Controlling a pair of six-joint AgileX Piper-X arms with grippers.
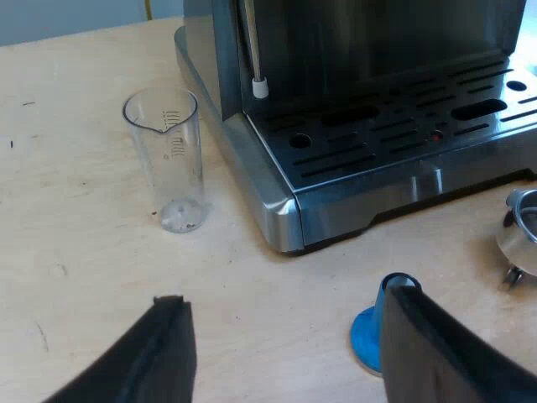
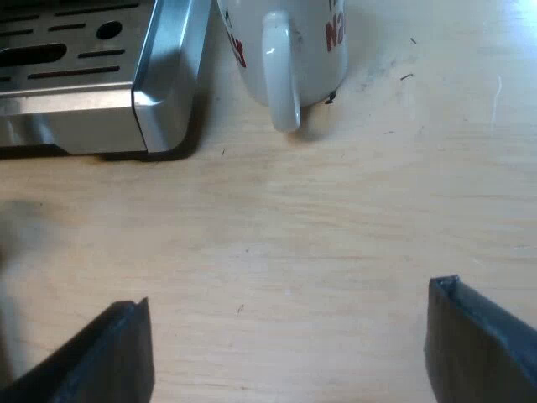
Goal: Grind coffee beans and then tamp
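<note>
Left gripper [image 1: 285, 294]: open, empty, low over the desk [image 1: 75, 252]. Blue tamper [image 1: 367, 336]: on desk, partly behind one finger. Metal holder [image 1: 520, 227]: loose near espresso machine [image 1: 377, 126] front. Measuring glass [image 1: 168, 159]: upright beside machine's corner. Right gripper [image 2: 289, 295]: open, empty, mug [image 2: 294, 50] near.

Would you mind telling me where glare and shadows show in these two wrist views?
Left wrist view: bright glare on the steel corner of the espresso machine; the measuring glass lets the table show through. Right wrist view: a glint runs down the handle of the mug, with dark shadow at its base and under the machine's edge.
</note>
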